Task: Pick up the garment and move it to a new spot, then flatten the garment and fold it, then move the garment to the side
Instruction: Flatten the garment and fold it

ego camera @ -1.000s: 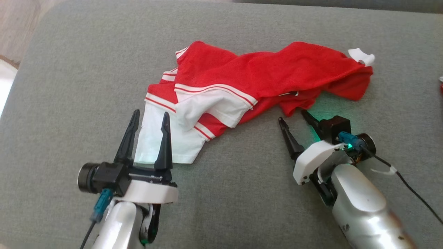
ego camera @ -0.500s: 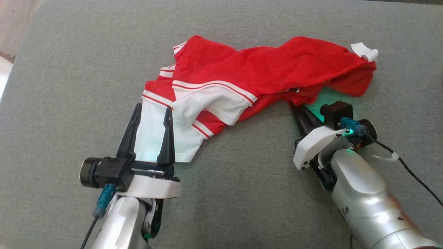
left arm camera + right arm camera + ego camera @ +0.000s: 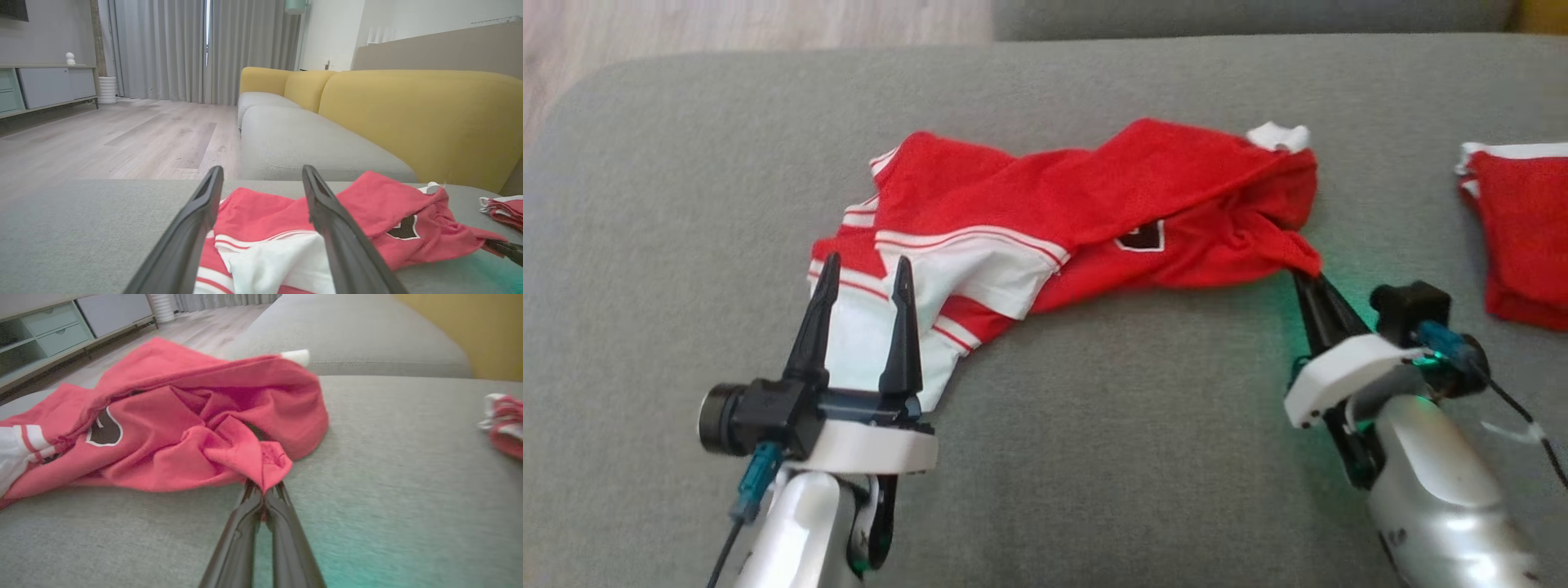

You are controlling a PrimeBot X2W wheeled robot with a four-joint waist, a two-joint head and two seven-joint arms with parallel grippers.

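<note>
A crumpled red garment (image 3: 1086,212) with white panels and red stripes lies across the grey cushion (image 3: 1094,457). It also appears as the red garment (image 3: 367,216) and the red garment (image 3: 163,428) in the wrist views, where a dark emblem shows. My right gripper (image 3: 1305,279) is shut on the garment's lower right corner, with red cloth pinched between the fingertips of the right gripper (image 3: 264,490). My left gripper (image 3: 864,265) stands open over the white end, both fingertips above the cloth; the left gripper (image 3: 261,173) shows wide-apart fingers.
A second red and white garment (image 3: 1523,229) lies folded at the right edge of the cushion. Beyond the cushion are a yellow sofa back (image 3: 408,110), another grey seat (image 3: 302,143) and wooden floor (image 3: 114,134).
My right gripper closed on the garment's lower right corner and drew it to the right, stretching the cloth. The head camera shifted, bringing the second garment into view. The left gripper stays open.
</note>
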